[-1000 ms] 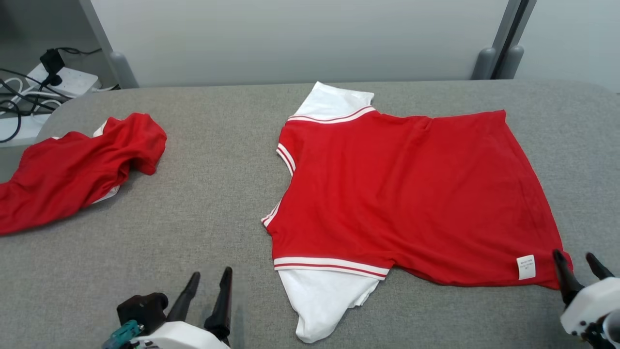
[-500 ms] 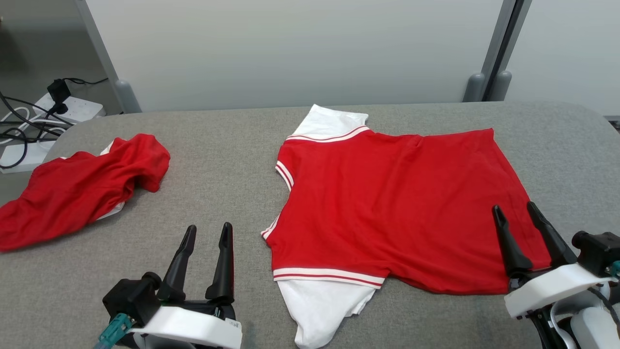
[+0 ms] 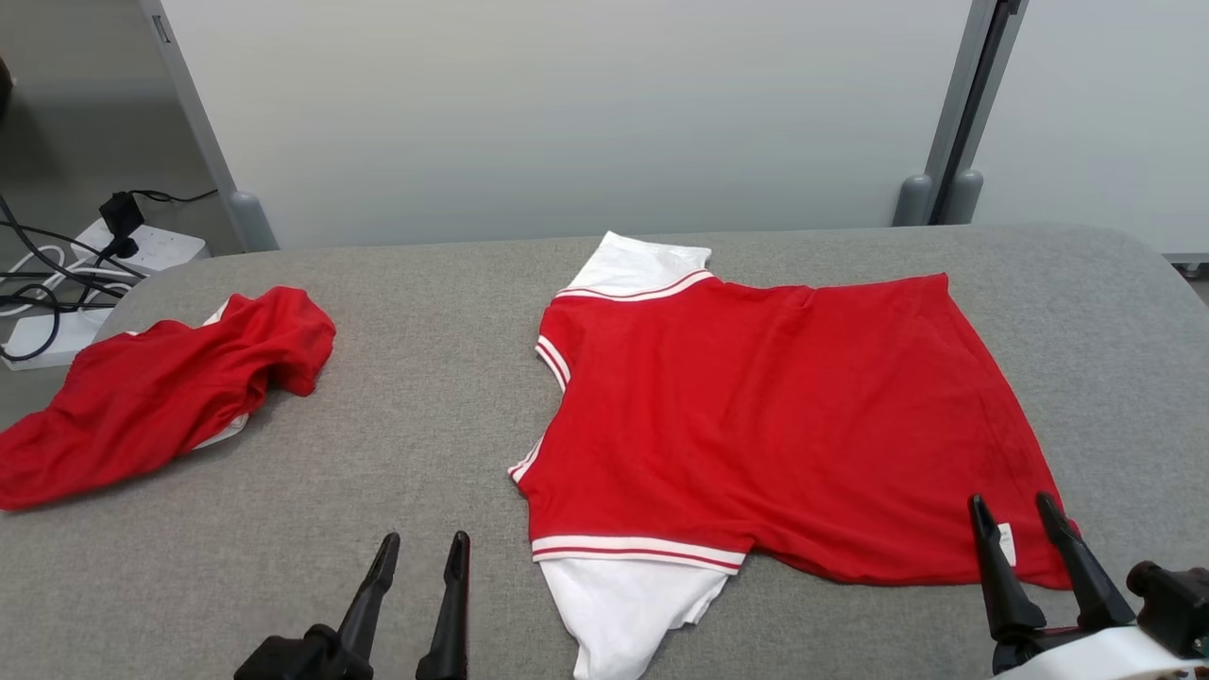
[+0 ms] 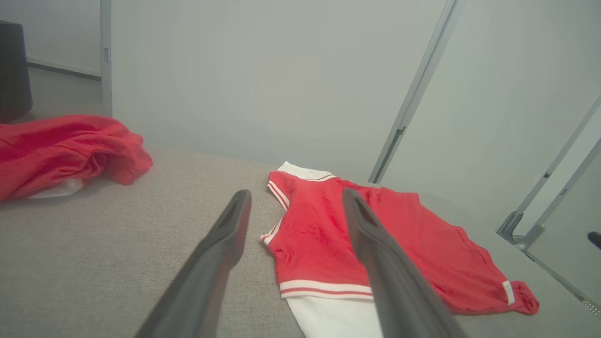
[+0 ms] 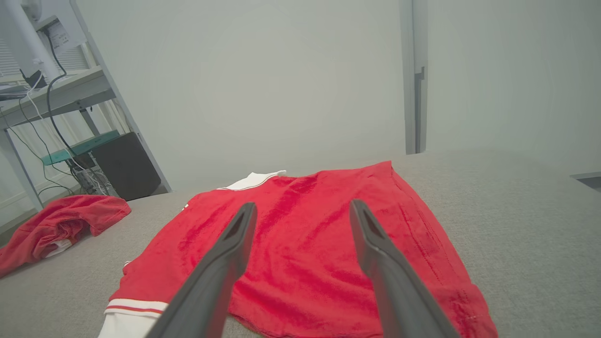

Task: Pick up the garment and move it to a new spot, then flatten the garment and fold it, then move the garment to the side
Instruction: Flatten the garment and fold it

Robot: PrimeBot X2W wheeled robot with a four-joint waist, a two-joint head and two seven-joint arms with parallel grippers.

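Observation:
The garment (image 3: pixel 756 416) is a red shirt with white sleeves and striped trim, lying spread flat on the grey table (image 3: pixel 425 359), right of centre. Its small white label sits at the near right hem corner. My left gripper (image 3: pixel 425 540) stands open over bare table, left of the garment's near sleeve. My right gripper (image 3: pixel 1009 501) is open too, with its tips over the near right hem corner beside the label. The left wrist view looks past the open left gripper (image 4: pixel 296 192) onto the garment (image 4: pixel 422 253). In the right wrist view the right gripper (image 5: pixel 303 204) frames the garment (image 5: pixel 300 263).
A second red garment (image 3: pixel 170 397) lies crumpled at the table's far left edge, also in the left wrist view (image 4: pixel 61 150). A power strip with cables (image 3: pixel 142 250) sits on the floor beyond it. Grey partition panels and posts (image 3: pixel 930 198) stand behind the table.
The head camera has tilted up, so the whole picture sits lower. The right gripper rose over the garment, then drew back to the hem corner. Both grippers stay open and the garment lies unmoved.

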